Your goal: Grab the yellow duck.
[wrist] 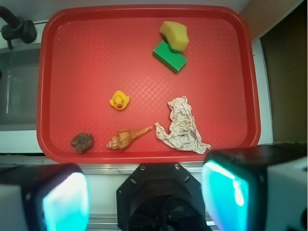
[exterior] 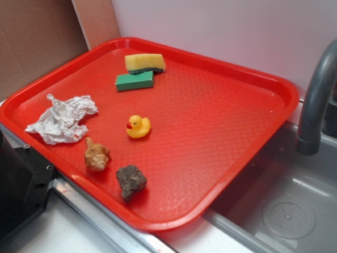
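Near the middle of the red tray point(wrist: 48, 86) sits the yellow duck point(wrist: 119, 100), clear of the seashell point(wrist: 126, 138) and crumpled paper point(wrist: 182, 126); the gripper point(wrist: 147, 197) hangs back, apparently wide open and empty; descend centred over the duck's body, then close.

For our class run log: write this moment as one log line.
phase: pre-approach | target: yellow duck, upright, mid red tray | gripper: open, fingers off tray, holding nothing | nearest: seashell
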Motion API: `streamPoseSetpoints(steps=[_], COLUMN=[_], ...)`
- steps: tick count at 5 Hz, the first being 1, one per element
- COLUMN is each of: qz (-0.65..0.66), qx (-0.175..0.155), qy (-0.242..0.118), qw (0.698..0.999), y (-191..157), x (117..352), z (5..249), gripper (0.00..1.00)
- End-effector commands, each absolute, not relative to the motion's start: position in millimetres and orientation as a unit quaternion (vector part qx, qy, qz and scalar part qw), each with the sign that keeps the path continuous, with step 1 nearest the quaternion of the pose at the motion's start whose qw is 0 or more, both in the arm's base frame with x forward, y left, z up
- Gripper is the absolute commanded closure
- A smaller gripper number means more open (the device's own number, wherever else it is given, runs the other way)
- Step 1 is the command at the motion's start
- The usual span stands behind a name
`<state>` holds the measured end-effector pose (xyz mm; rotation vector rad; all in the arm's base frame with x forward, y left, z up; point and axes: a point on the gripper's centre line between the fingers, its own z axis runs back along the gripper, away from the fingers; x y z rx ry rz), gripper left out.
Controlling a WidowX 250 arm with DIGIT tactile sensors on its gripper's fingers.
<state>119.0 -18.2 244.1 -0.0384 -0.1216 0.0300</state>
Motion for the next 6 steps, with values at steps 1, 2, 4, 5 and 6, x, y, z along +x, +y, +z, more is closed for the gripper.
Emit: streamPoseSetpoints(steps=[1, 2, 4, 5, 6], qz=[0.015, -0.04, -0.17, -0.176, -0.176], qx=[-0.019, -0.035, -0.041, -0.009, 0.003], qy=[-0.061, -0.083, -0.092, -0.045, -0.029], qw=[0.998, 0.995, 0.98, 0.983, 0.984], y=[-18.2, -45.5, -83.1, -76.6, -70.5], x=[119.0, 150.8, 177.9, 190.1, 197.0], z=[244.1, 209.2, 137.2, 96.1, 64.3], gripper=[0.0, 0.0, 0.0, 0.0, 0.0])
